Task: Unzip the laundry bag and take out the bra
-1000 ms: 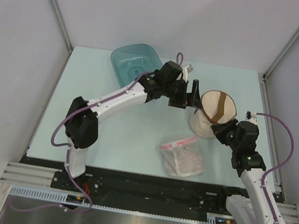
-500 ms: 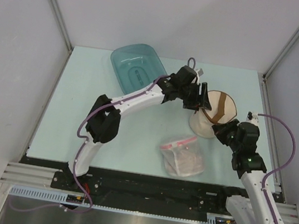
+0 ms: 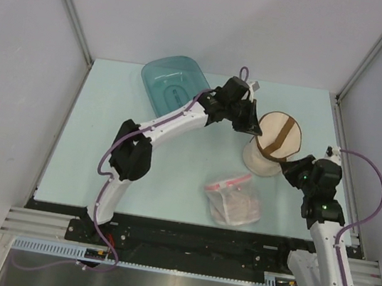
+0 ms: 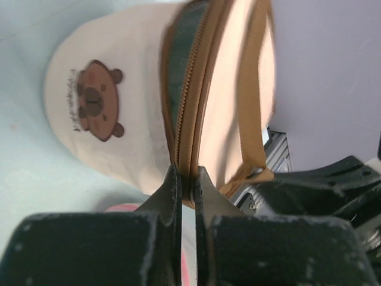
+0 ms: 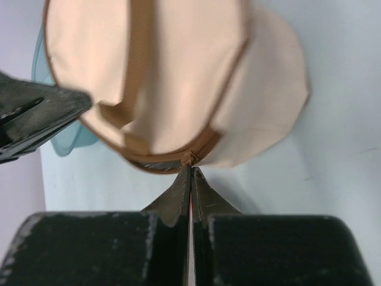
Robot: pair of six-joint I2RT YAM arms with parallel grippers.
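The laundry bag (image 3: pixel 274 142) is a beige dome case with a brown strap, standing at the right middle of the table with its halves slightly apart. In the left wrist view its bear patch (image 4: pixel 95 101) shows, and the brown zipper (image 4: pixel 191 107) gapes over a dark inside. My left gripper (image 3: pixel 256 128) is shut on the bag's brown zipper rim (image 4: pixel 188 179) from the left. My right gripper (image 3: pixel 290 169) is shut at the bag's near-right edge, its tips pinching the small brown zipper pull (image 5: pixel 191 158). The bra is hidden.
A teal tub (image 3: pixel 173 83) lies at the back left of the bag. A clear plastic bag with a pink zip strip (image 3: pixel 234 199) lies in front of the laundry bag, between the arms. Grey walls close in the table's sides and back.
My left gripper came right up to the laundry bag and went from open to shut on its zipper rim. The right arm shifted slightly right, and the bag's upper half tipped.
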